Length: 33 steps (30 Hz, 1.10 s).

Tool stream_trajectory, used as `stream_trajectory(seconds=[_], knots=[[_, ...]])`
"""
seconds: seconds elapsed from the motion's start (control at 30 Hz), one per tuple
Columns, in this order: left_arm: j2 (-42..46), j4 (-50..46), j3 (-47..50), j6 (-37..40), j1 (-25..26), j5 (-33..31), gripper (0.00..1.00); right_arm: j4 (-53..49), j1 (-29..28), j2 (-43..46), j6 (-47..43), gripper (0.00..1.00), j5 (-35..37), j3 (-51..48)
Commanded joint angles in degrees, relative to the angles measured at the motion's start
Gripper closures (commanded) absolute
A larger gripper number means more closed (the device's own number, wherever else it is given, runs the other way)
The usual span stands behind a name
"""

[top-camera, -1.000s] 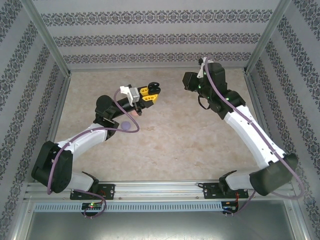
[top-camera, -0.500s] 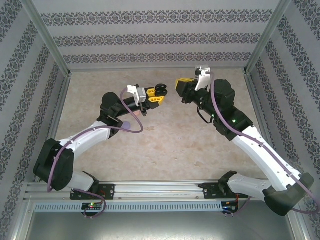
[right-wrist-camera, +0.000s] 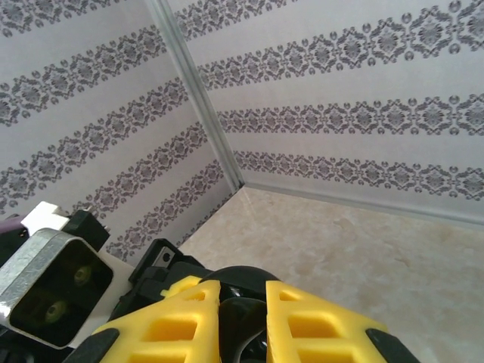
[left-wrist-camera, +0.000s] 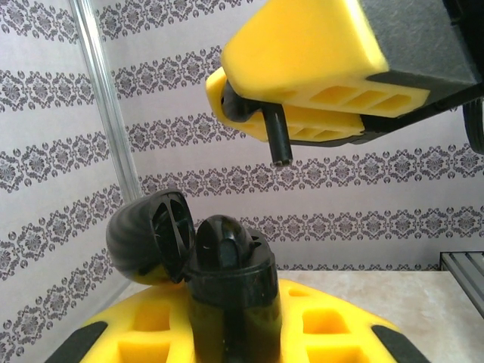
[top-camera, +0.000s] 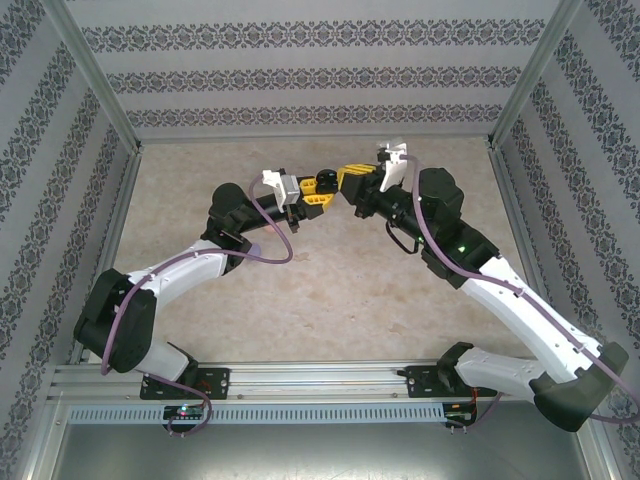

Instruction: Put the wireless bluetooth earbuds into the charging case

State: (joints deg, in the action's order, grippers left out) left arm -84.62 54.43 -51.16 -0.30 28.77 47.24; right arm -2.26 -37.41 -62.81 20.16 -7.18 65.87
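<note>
Patterned walls [left-wrist-camera: 393, 181] and metal post [left-wrist-camera: 106, 113] behind. Left gripper [top-camera: 320, 189] pinches open-lidded black charging case [left-wrist-camera: 231, 280]; right gripper [top-camera: 347, 184], just above, clamps 1 black earbud [left-wrist-camera: 275, 133], stem down.

Left wrist view: the black earbud [left-wrist-camera: 240, 104] is half swallowed by the right gripper [left-wrist-camera: 225, 85], which itself runs off the top and right edges. The charging case [left-wrist-camera: 227, 265] has its lower half buried in the left gripper [left-wrist-camera: 227, 327] and cut by the bottom edge. From the top camera the bud's too small to make out — the case is just a dark blob. Right wrist view: the dark bit between the yellow fingers is mostly hidden — can't tell bud from case.
</note>
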Motion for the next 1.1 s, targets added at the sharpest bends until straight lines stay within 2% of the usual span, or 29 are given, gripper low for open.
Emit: stream_trajectory(seconds=[0.0,0.97,1.07], knots=[[-0.12,2.63,-2.02,-0.50,0.80,-0.18,1.00,2.26,-0.90,-1.28,-0.74,0.82,-1.83,0.55],[0.32,2.74,-1.97,-0.06,0.99,-0.49,1.00,-0.53,-1.21,-4.75,-2.99,0.84,-0.76,0.49],[0.08,2.70,-2.07,-0.14,1.04,-0.62,1.00,-1.60,-1.21,-5.07,-2.87,0.79,-1.97,1.00]])
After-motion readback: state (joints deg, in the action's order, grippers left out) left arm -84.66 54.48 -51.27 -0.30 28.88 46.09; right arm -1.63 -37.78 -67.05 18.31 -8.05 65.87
